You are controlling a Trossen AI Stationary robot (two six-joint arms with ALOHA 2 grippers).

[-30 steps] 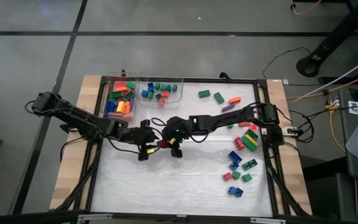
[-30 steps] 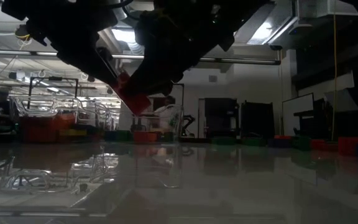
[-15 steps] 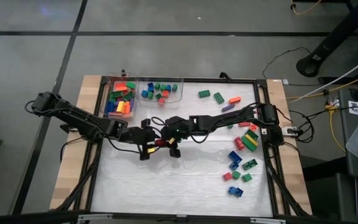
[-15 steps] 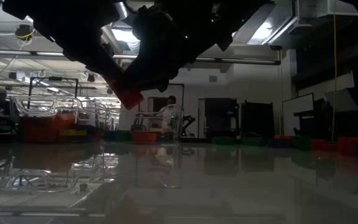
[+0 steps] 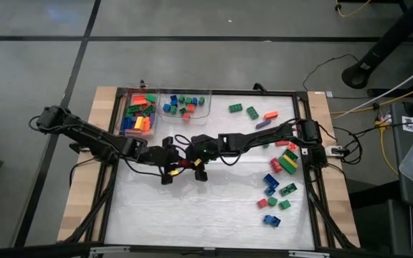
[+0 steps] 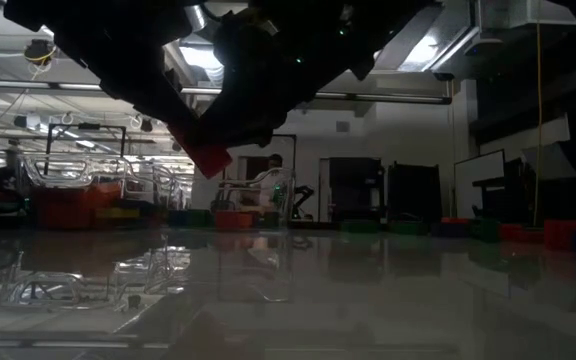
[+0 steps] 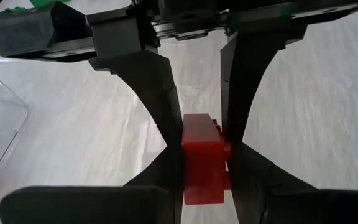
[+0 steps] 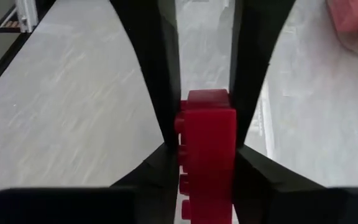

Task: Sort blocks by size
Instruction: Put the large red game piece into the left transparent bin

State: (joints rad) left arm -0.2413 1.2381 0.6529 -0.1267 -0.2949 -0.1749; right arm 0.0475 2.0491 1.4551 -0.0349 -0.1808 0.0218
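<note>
At the 9 o'clock side of the table centre, our left gripper (image 5: 172,166) has its fingers (image 7: 160,112) closed on a red block (image 7: 202,155), held above the table (image 5: 206,208). Directly at its 3 o'clock, our right gripper (image 5: 196,165) faces it with fingers (image 8: 157,93) on each side of the same red block (image 8: 207,149) (we cannot tell whether they press it or merely flank it). We judge this a handover, and the risk is a double hold: if both grippers pull apart while clamped, the block could twist loose and drop, or, if only lightly pinched, slip. Compared with one second ago, the left fingers have closed in on the block and the right ones have eased. Sorted blocks fill the bins (image 5: 165,105) at 11 o'clock; unsorted blocks (image 5: 277,188) lie at 4 o'clock.
</note>
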